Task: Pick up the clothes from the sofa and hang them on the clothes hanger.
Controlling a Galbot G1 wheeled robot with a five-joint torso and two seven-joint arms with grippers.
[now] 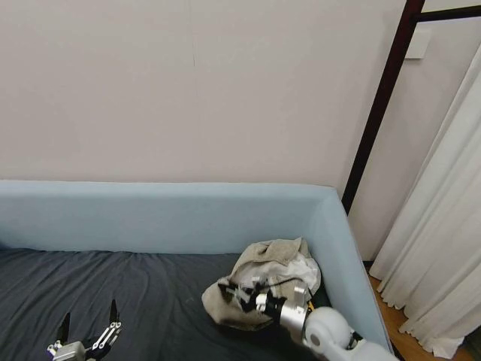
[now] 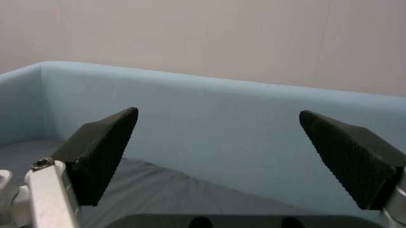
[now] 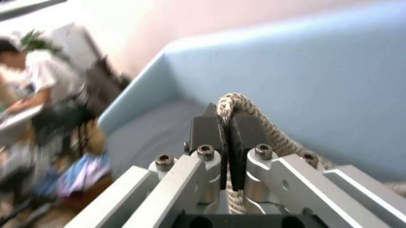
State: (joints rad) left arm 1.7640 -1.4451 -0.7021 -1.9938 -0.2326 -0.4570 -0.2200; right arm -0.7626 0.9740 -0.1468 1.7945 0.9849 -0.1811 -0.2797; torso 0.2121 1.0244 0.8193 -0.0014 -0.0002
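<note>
Low at the left, the left gripper [image 1: 89,325] is held spread open above the dark grey seat [image 1: 135,274]. At the right, the right gripper [image 1: 244,295] is clenched on a fold of the clothes [image 1: 274,263], a crumpled beige-and-white heap whose long axis runs diagonally from the pincer toward the sofa's right rear corner. Behind it, a pale blue backrest [image 1: 165,218], a plain wall [image 1: 225,90], a dark pole [image 1: 379,105] and white curtains [image 1: 443,226] are seen.

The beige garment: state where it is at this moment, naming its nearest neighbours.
In the head view the beige garment lies bunched at the right end of the sofa, against its light blue arm, with the right gripper shut on its near edge.
</note>
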